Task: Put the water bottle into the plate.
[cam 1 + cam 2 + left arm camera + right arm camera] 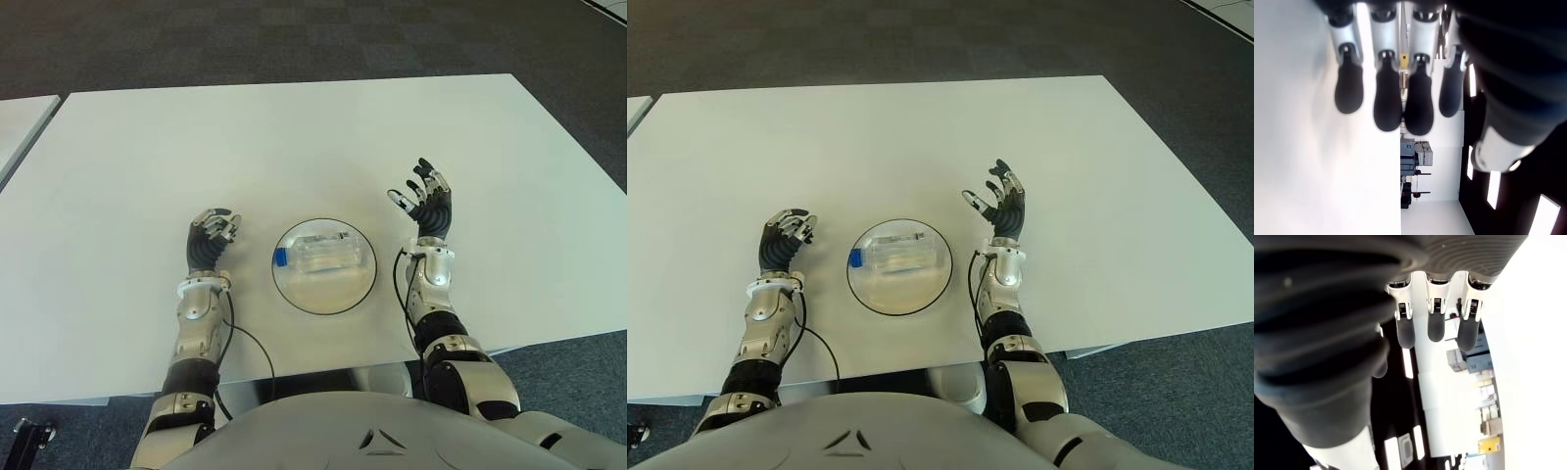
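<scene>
Both empty: right robot hand [424,201] raised, fingers spread; left robot hand [212,238] loosely curled.

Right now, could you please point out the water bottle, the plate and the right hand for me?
water bottle [331,254]: left eye view, middle of its clear body.
plate [324,300]: left eye view, bare near part inside the rim.
right hand [428,206]: left eye view, open palm.

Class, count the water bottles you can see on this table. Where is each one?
1: a clear plastic water bottle with a blue cap lies on its side in the round plate, between both empty hands.
</scene>
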You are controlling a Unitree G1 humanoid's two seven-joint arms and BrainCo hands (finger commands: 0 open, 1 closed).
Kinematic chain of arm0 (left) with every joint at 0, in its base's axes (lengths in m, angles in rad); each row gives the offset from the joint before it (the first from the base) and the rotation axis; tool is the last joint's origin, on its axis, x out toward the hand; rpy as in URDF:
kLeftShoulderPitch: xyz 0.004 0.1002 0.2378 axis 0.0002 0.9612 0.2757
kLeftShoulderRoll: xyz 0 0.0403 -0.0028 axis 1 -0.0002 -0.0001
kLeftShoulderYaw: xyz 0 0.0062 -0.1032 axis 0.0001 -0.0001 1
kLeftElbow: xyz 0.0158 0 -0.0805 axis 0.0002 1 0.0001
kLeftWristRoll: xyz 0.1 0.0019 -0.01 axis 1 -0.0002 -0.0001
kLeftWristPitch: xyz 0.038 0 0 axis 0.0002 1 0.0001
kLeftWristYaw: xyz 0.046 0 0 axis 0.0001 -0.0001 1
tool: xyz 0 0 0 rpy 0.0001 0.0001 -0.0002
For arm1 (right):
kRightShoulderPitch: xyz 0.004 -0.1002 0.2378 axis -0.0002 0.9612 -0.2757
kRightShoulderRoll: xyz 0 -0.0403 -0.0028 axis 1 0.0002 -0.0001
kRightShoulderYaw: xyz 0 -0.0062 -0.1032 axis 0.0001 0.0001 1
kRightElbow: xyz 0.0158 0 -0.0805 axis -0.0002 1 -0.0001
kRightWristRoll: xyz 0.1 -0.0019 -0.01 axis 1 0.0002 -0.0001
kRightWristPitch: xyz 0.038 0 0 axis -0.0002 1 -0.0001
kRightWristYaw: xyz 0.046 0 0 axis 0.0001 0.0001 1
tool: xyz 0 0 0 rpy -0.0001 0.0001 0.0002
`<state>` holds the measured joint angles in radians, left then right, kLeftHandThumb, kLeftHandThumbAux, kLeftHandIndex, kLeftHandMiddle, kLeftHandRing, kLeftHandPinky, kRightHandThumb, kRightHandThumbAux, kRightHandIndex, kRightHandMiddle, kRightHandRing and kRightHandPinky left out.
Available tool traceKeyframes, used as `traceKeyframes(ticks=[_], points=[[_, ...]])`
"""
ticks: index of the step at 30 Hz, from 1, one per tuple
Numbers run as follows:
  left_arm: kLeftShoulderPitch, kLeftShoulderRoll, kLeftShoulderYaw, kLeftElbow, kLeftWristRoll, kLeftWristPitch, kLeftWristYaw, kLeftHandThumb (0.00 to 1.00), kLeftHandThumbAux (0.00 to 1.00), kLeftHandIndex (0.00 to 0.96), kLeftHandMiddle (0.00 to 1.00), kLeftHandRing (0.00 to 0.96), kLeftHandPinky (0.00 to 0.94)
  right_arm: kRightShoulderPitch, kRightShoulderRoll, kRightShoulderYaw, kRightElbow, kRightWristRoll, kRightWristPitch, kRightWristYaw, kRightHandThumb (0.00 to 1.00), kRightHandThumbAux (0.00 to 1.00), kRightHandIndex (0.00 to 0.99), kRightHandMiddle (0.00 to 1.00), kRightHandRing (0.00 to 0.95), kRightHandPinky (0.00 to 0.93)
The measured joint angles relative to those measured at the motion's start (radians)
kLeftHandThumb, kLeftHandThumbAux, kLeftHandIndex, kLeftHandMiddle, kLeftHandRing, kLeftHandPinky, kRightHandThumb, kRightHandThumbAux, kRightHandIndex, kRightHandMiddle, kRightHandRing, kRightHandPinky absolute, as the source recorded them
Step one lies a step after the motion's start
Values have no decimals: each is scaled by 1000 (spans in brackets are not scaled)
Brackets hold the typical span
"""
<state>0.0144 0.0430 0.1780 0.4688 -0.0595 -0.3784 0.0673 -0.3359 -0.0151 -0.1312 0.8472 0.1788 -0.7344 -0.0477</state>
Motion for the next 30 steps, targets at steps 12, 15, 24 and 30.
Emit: traceKeyframes(ticks=[12,15,24,30], points=[[0,0,0,0,0,1,0,708,712,436,678,657,639,0,-2,-12,9,-9,87,40,702,736,425,486,483,511],[0,0,0,1,0,-2,0,708,712,436,677,656,638,0,-2,-13,11,-11,111,46,703,735,427,497,499,525],[0,0,0,2,0,-9,0,708,712,436,679,659,645,0,-2,-13,15,-26,149,37,705,733,431,514,539,583],[0,0,0,6,1,-18,0,708,712,436,682,663,649,2,-1,-11,15,-60,174,-5,705,731,434,543,575,625]])
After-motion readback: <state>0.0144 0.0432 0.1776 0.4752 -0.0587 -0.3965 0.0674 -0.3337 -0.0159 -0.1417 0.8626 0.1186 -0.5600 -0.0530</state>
